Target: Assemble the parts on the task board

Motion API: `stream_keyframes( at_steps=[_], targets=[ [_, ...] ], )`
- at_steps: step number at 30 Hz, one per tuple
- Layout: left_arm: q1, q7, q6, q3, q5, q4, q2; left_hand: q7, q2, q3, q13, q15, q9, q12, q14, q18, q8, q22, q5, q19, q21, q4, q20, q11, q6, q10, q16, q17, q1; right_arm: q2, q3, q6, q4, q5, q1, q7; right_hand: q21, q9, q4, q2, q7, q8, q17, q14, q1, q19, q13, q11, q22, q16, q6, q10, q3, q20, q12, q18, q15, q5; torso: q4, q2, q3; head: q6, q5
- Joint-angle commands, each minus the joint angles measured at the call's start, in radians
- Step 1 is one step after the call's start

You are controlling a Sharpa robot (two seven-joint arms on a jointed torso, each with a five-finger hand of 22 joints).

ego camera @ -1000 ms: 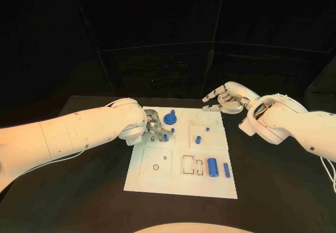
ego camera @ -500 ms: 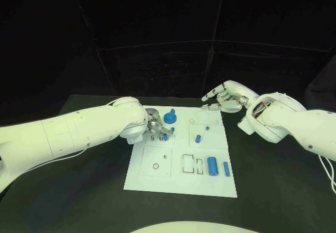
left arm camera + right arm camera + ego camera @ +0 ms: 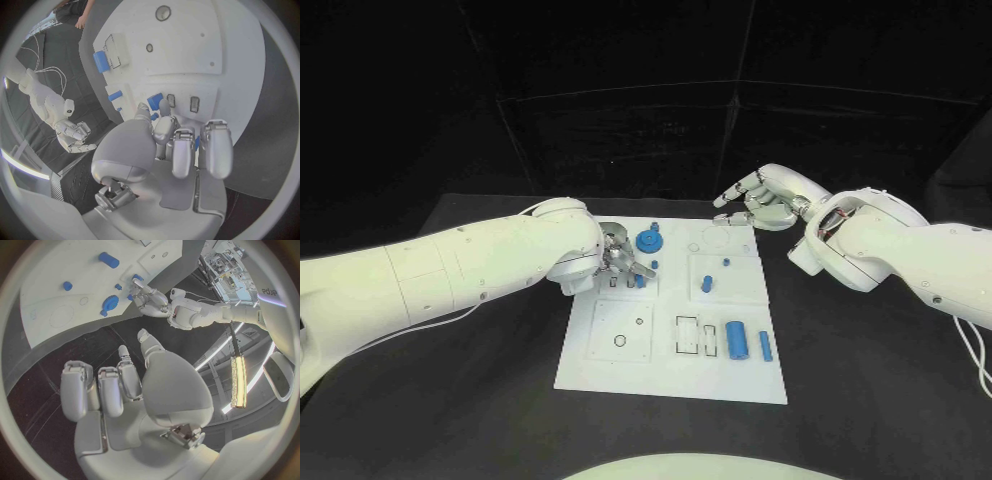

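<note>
White and flat, the task board (image 3: 625, 365) lies at the centre of the black desk (image 3: 473, 400), scattered with small blue parts. The left hand (image 3: 623, 265) reaches in from nine o'clock and works at the board's ten o'clock area, its fingers (image 3: 181, 150) curled down around a small blue peg (image 3: 154, 100) beside two rectangular slots; whether the fingers actually pinch the peg cannot be told. Just beyond it, toward twelve o'clock, stands a blue gear-like disc (image 3: 649, 241). Two short blue pegs (image 3: 708, 283) stand near the board's middle, and two blue cylinders (image 3: 737, 341) lie side by side at about four o'clock, next to rectangular recesses. The right hand (image 3: 754, 203) hovers off the board's far edge at one o'clock, holding nothing, its fingers (image 3: 100, 390) loosely bent and apart. A round recess (image 3: 620, 342) sits in the board's seven o'clock panel.
</note>
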Motion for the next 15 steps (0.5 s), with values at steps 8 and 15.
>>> stream_keyframes(
  at_steps=[8,15],
  targets=[
    [0.002,0.001,0.006,0.0,-0.002,0.001,0.003,0.0,-0.007,0.015,0.001,-0.009,0.012,0.004,0.104,-0.013,0.012,0.017,-0.004,0.021,0.002,-0.037,-0.01,-0.003,-0.015,0.003,0.003,0.263,0.041,0.009,0.001,0.012,-0.003,0.001,0.002,0.002,-0.006,0.0,-0.001,0.009,0.001,0.007,0.135,0.077,0.007,-0.001,0.082,-0.004,0.021,-0.007,0.007,0.0,-0.007,-0.005,0.001,-0.004,-0.005,0.006,0.0011,0.0,-0.0006,-0.003,-0.002],
    [0.002,0.014,-0.018,0.0,0.012,0.004,0.001,-0.011,0.045,0.11,-0.001,-0.017,0.012,-0.001,0.104,-0.012,-0.001,0.017,-0.003,0.02,0.001,-0.108,-0.017,-0.013,-0.034,-0.001,0.003,0.263,0.154,0.013,0.0,0.018,-0.006,0.002,0.002,0.003,-0.006,0.0,-0.001,0.01,0.001,0.007,0.136,0.077,0.008,-0.002,0.082,-0.004,0.02,-0.007,0.007,0.001,-0.007,-0.005,0.001,-0.004,-0.005,0.007,0.0007,0.0,-0.0009,-0.005,-0.001]
  ],
)
